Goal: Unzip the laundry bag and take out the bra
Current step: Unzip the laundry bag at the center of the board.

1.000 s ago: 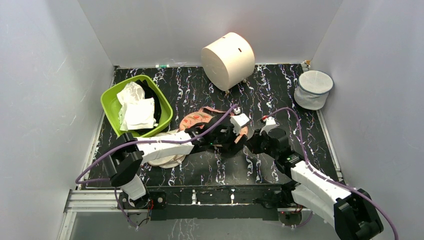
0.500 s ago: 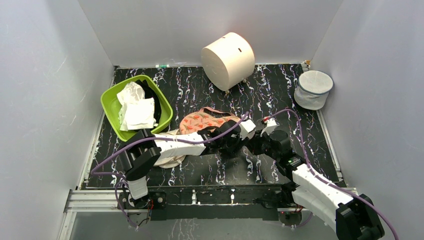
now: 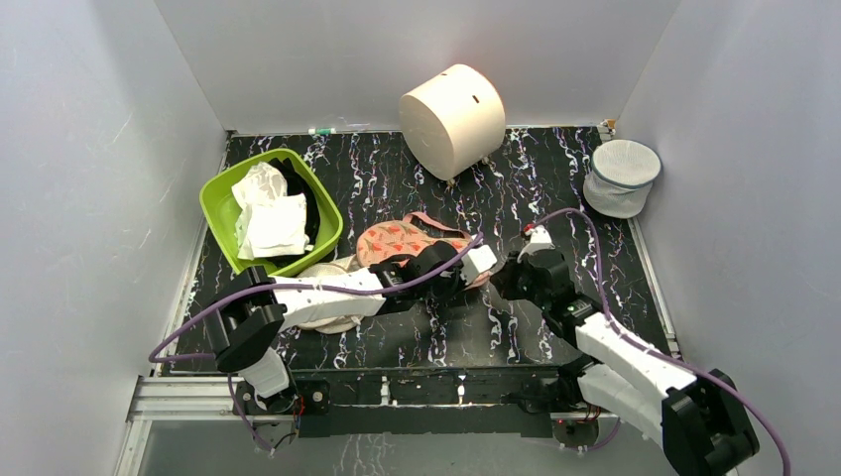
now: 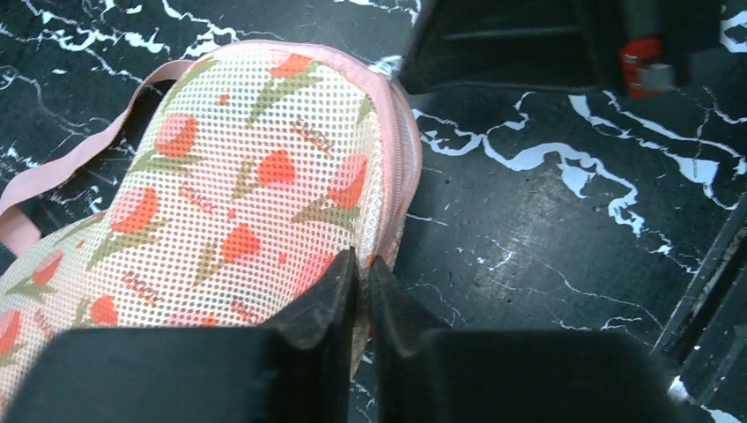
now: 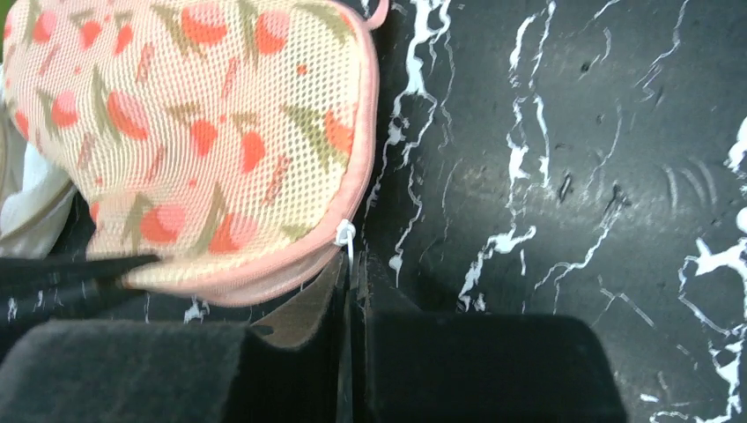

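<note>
Beside the green tub, on the side away from the wall, the laundry bag lies flat on the black marbled table with its floral face up. Its zipper looks closed all round the pink rim. The bra lies outside the case, between it and the tub, partly under the left arm.

At the end of the bag farthest from the tub, both tools meet. The right gripper has its fingers pressed together on the small white zipper pull, which hangs off the rim. The left gripper is nearly closed, and its tips seem to pinch the edge of the bag just beside the zipper seam.

The step in hand is starting the unzip. To do it well, the left pinch should act as a firm anchor, so that the case does not slide toward the tub or lift off the table. The right gripper should draw the pull along the curve of the rim rather than straight off it, staying low and in line with the teeth. The tab is thin and could slip from the pads, and the soft mesh may bunch, so a slow, steady pull looks wise.
</note>
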